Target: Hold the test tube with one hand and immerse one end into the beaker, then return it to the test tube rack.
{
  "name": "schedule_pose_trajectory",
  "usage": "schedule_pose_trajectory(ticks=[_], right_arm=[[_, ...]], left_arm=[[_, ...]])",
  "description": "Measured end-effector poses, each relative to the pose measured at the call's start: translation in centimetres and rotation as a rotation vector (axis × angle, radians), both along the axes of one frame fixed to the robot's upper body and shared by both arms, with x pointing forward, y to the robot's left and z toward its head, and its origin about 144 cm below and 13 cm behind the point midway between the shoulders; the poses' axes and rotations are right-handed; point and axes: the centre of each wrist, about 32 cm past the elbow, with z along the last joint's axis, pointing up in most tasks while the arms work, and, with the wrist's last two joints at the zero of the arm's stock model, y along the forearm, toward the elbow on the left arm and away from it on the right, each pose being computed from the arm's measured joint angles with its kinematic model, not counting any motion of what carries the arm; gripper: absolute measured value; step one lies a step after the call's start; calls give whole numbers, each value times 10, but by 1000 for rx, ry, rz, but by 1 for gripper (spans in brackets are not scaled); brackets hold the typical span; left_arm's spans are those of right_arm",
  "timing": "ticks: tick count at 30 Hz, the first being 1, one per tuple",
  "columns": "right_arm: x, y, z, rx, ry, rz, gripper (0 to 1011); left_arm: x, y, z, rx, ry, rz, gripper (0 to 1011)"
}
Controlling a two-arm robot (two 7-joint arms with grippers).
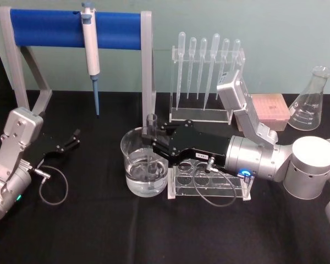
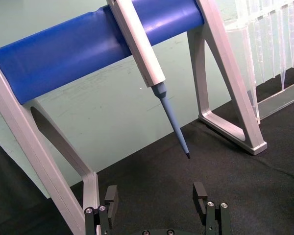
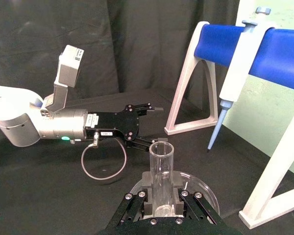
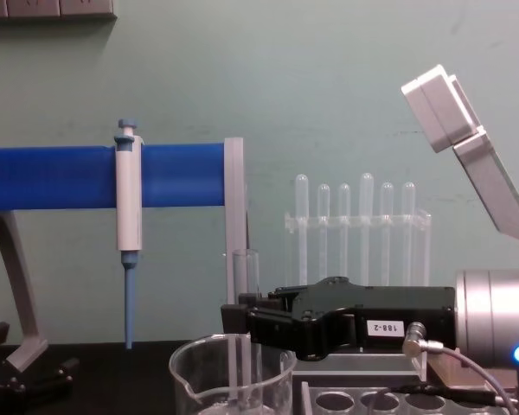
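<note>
One black two-fingered right gripper (image 1: 153, 137) has its fingers clamped on the clear glass test tube (image 1: 151, 121), upright with its lower end in the wide glass beaker (image 1: 131, 176); slick, brittle glass likely wants a gentle grip near the top; left gripper (image 1: 71, 138) idles, fingers apart

On black tabletop (image 1: 99, 231), at 11 o'clock: blue-barred stand (image 1: 71, 25), micropipette (image 1: 91, 49) hung on its bar, tip down, off the tabletop. Between 12 and 1 o'clock: clear rack (image 1: 201, 114) of upright pipettes (image 1: 203, 60). At 2 o'clock: pink box (image 1: 269, 110), flask (image 1: 311, 104) beside it.
</note>
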Motion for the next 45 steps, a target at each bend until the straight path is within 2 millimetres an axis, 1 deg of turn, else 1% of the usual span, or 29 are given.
schedule_pose_trajectory(ticks=[45], right_arm=[[0, 0, 0, 0, 0, 0, 225]], left_arm=[[0, 0, 0, 0, 0, 0, 1000]])
